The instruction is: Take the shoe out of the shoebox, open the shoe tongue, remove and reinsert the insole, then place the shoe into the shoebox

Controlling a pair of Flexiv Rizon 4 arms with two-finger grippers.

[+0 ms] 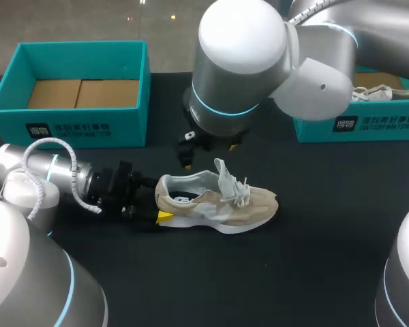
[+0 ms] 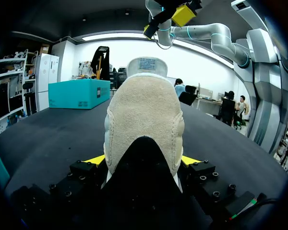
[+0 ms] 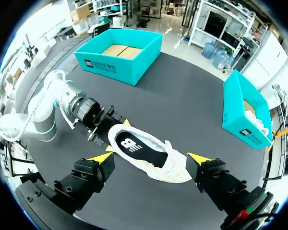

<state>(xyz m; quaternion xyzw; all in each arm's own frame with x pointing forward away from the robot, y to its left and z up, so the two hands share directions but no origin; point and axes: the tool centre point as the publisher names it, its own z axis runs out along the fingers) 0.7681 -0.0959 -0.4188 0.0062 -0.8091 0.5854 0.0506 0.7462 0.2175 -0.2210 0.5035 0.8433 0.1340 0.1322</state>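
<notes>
The beige sneaker [image 1: 215, 204] sits upright on the table [image 1: 313, 272], heel pinched between the 2 fingers of the left gripper [image 2: 143, 159] and toe pointing straight ahead of it, while the right gripper [image 3: 151, 157] hangs wide open and empty directly above the exposed insole [image 3: 139, 152].

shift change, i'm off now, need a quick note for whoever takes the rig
Left tool: shut on the heel of the shoe, which stands on the table.
Right tool: open, hovering above the shoe.
Done: shoe out of its box, tongue raised.
Insole lies inside the shoe; cannot tell whether it has been out yet.
Left: settle that, then put the shoe into the empty box.
</notes>
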